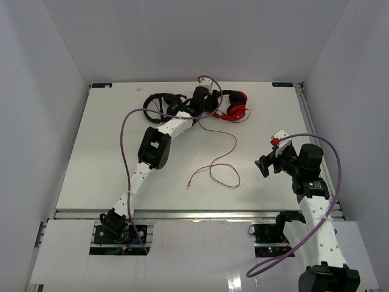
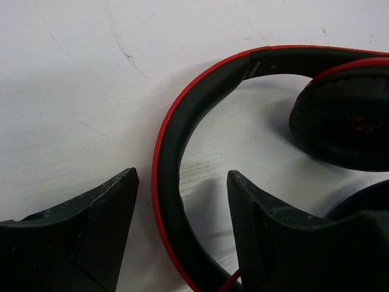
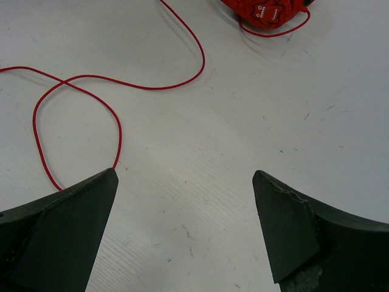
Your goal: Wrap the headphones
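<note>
The red headphones lie at the back middle of the table, earcups to the right. Their thin red cable runs forward in loose loops and ends toward the table's front. My left gripper is open and low over the headband, which passes between the two fingers without being clamped. A black ear pad shows at the right of the left wrist view. My right gripper is open and empty above bare table, right of the cable loops. A red earcup is at the top edge of the right wrist view.
Black headphones lie just left of the left wrist, touching or close to the arm. White walls enclose the table at the back and sides. Purple arm cables loop over both arms.
</note>
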Motion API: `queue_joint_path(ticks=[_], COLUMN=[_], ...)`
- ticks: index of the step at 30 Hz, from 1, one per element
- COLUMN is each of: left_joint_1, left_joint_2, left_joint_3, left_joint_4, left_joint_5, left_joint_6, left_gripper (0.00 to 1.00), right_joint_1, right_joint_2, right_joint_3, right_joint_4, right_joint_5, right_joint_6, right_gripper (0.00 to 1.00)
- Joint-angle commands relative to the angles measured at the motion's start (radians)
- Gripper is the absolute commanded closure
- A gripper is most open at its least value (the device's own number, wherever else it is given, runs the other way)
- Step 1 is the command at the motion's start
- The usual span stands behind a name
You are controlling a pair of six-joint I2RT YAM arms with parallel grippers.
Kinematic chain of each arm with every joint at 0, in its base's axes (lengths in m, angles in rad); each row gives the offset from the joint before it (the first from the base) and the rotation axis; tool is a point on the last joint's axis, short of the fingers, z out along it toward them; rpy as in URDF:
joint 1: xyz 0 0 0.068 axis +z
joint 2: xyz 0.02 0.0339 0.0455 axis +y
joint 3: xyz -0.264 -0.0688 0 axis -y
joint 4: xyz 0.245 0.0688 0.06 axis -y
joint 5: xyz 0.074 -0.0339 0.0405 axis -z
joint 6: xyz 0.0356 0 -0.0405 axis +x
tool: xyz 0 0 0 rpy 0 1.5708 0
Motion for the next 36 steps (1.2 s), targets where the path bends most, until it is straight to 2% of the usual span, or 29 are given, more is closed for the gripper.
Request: queue_joint_path(ticks=[1,3,7,10,13,16,19,22,23,25,27,29,31,33,36], left_joint_1=[0.005,0.005,0.005,0.005,0.005,0.006,0.011,0.014,0.014,0.014,0.003,-0.045,-0.084,-0.120,-0.138], left_joint_2=[-0.018,-0.015,-0.030,-0.076,-0.146,-0.256,-0.440,-0.666,-0.671,-0.872,-1.008,-1.155,-1.279,-1.350,-1.426], left_joint_3=[0.031,0.036,0.019,-0.024,-0.062,-0.131,-0.278,-0.509,-0.515,-0.732,-0.893,-0.982,-1.085,-1.128,-1.105], left_joint_4=[-0.025,-0.046,-0.080,-0.080,-0.079,-0.071,-0.041,0.017,0.019,0.088,0.074,0.047,0.041,-0.004,-0.100], left_joint_5=[0.064,0.075,0.130,0.148,0.161,0.141,0.118,0.092,0.092,0.020,-0.080,-0.325,-0.466,-0.572,-0.601], left_joint_6=[0.066,0.091,0.120,0.109,0.090,0.065,0.001,-0.074,-0.075,-0.120,-0.152,-0.193,-0.209,-0.252,-0.317], left_gripper=[0.37,0.45,0.68,0.95,1.00,1.00,1.00,1.00,1.00,1.00,1.00,1.00,1.00,1.00,1.00], right_joint_1=[-0.007,-0.008,-0.011,-0.013,-0.018,-0.021,-0.022,-0.023,-0.023,-0.023,-0.022,-0.019,-0.015,-0.004,0.023], right_joint_2=[-0.013,-0.015,-0.015,-0.018,-0.026,-0.032,-0.035,-0.043,-0.043,-0.039,0.008,0.051,0.121,0.191,0.252], right_joint_3=[0.014,0.015,0.017,0.016,0.014,0.007,0.006,0.007,0.008,0.024,0.092,0.152,0.245,0.313,0.417], right_joint_4=[0.025,0.024,0.024,0.025,0.023,0.019,0.006,-0.017,-0.018,-0.090,-0.193,-0.263,-0.357,-0.408,-0.424], right_joint_5=[-0.007,-0.001,0.003,0.003,0.003,-0.007,-0.041,-0.081,-0.082,-0.166,-0.258,-0.355,-0.428,-0.494,-0.605], right_joint_6=[0.001,0.004,0.006,0.006,0.006,0.001,-0.008,-0.016,-0.021,-0.063,-0.096,-0.131,-0.161,-0.171,-0.216], right_gripper=[0.01,0.01,0.02,0.02,0.02,0.02,0.02,0.02,0.02,0.02,0.02,0.01,0.01,0.02,0.03])
